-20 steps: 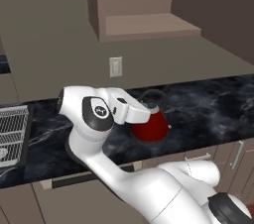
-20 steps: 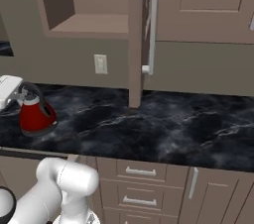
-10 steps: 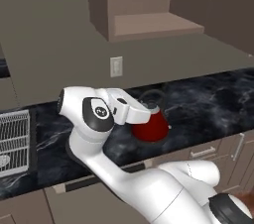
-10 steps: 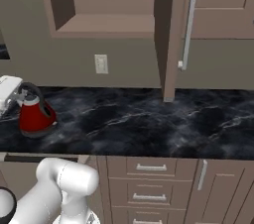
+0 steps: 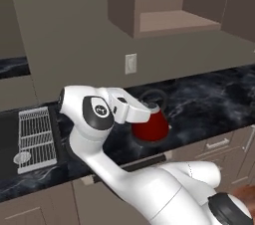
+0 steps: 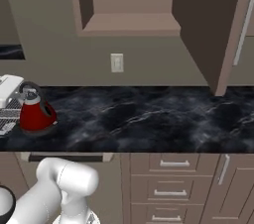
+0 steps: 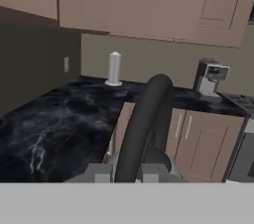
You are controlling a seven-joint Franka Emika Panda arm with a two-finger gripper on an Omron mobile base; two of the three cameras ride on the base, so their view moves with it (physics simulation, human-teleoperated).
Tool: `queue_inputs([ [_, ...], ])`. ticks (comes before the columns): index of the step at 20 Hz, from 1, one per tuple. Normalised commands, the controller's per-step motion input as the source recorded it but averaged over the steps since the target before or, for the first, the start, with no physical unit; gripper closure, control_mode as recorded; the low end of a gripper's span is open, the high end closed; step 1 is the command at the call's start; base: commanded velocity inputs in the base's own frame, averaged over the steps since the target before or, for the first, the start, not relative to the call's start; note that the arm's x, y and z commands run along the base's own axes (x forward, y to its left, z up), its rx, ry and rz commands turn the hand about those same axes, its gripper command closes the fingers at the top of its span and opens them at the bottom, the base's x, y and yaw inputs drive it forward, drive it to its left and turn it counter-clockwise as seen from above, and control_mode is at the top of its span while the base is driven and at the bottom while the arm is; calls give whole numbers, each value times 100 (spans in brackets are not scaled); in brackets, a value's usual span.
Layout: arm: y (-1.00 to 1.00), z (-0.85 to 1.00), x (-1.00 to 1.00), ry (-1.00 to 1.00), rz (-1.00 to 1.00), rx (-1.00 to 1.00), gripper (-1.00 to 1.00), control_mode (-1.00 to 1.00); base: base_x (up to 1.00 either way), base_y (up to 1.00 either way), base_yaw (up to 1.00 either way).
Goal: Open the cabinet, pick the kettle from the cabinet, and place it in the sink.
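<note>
While the gripper [image 5: 143,111] is clamped on the black loop handle of the red kettle [image 5: 150,125], you carry the load above the dark marble counter [image 6: 149,119], well clear of the open cabinet [image 5: 164,5] overhead. In the hand view the handle arch [image 7: 146,119] runs up between the closed fingertips, so the grip looks centred. The sink [image 5: 7,139] lies off to the robot's left, beyond the silver wire rack [image 5: 36,139]. Your step in hand, as I judge it, is the transfer. Keep the kettle upright and high enough to pass over the rack, travel steadily so it does not swing on its handle, and lower only once it hangs squarely over the basin.
</note>
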Motion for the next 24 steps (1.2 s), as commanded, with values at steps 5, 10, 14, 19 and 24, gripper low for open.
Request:
queue_inputs([
  [5,0,0,0,0,0,0,100,100,-43,47,0],
  [10,0,0,0,0,0,0,100,100,-30,50,1],
  [14,0,0,0,0,0,0,100,100,-31,48,2],
  [19,0,0,0,0,0,0,100,100,-30,49,2],
  [24,0,0,0,0,0,0,100,100,-29,49,5],
])
